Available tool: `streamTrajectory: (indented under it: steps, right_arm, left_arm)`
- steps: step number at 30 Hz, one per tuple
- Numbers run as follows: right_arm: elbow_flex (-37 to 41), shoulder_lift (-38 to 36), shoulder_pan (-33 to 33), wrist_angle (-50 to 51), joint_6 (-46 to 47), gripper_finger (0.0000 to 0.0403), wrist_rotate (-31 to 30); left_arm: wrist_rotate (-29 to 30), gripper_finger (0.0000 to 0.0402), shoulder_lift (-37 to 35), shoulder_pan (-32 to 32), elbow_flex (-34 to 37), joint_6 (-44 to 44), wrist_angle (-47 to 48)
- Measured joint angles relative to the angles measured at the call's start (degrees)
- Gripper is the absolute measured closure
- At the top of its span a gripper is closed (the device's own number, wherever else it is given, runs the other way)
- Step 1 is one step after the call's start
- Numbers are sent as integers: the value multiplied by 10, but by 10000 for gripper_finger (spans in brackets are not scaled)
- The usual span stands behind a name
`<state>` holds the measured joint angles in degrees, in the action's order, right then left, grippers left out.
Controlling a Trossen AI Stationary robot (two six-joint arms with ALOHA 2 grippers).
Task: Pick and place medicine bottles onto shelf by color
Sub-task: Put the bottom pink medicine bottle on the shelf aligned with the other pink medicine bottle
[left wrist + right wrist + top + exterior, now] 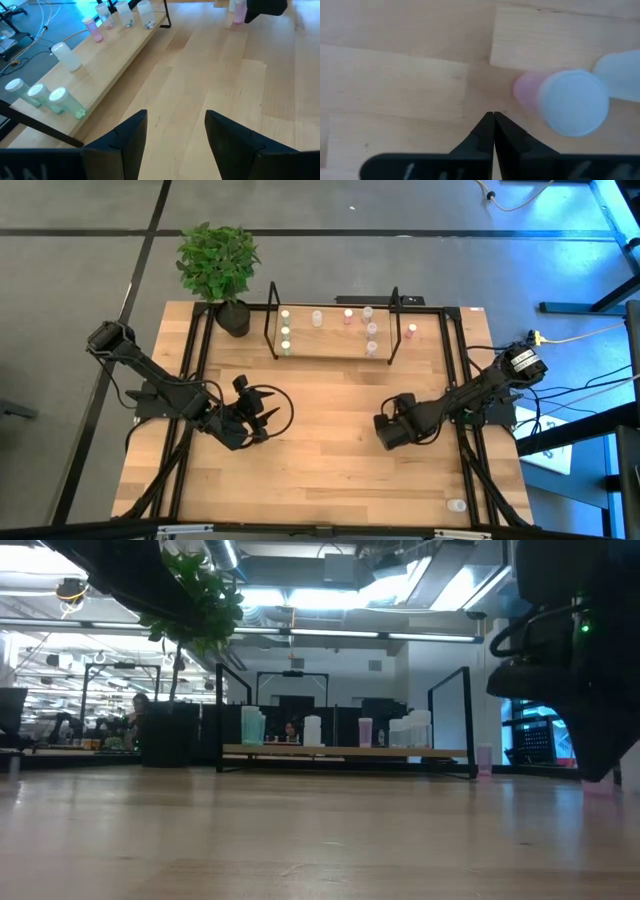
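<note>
Right wrist view: a pink medicine bottle point(555, 97) with a pale cap stands on the wooden tabletop point(395, 75) just beside the right gripper point(494, 131), off to one side of the fingertips and not between them; the fingers are clenched tip to tip on nothing, and a second pale bottle point(620, 75) is cut off at the frame edge. High view: the shelf point(330, 345) at the table's far side carries other bottles, some in front-to-back columns, and a single bottle point(456, 505) stands near the front right corner. The left gripper point(262, 416) waits over the table's left half with its fingers point(131, 137) released and empty; in the high view the right arm hides the pink bottle.
</note>
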<state>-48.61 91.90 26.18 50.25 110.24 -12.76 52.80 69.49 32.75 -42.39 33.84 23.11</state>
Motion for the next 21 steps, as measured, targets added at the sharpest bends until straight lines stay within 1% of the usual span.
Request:
streamTrajectory:
  steps: [3,7,10,13,16,18,21]
  right_arm:
    - [-20,0,11,0,-6,397,-1]
    - [-74,0,27,20,-25,395,-37]
    - [-127,0,30,83,-20,394,-55]
    - [-171,0,30,161,-8,396,-56]
    - [-198,0,25,201,-42,395,-40]
    - [-209,0,14,228,-88,389,-15]
    - [-218,0,-4,235,-142,376,25]
  left_arm:
    - [0,208,0,0,0,0,0]
    - [0,208,0,0,0,0,0]
    - [0,208,0,0,0,0,0]
    - [0,208,0,0,0,1,0]
    - [0,208,0,0,0,1,0]
    - [0,208,0,0,0,1,0]
    - [0,208,0,0,0,1,0]
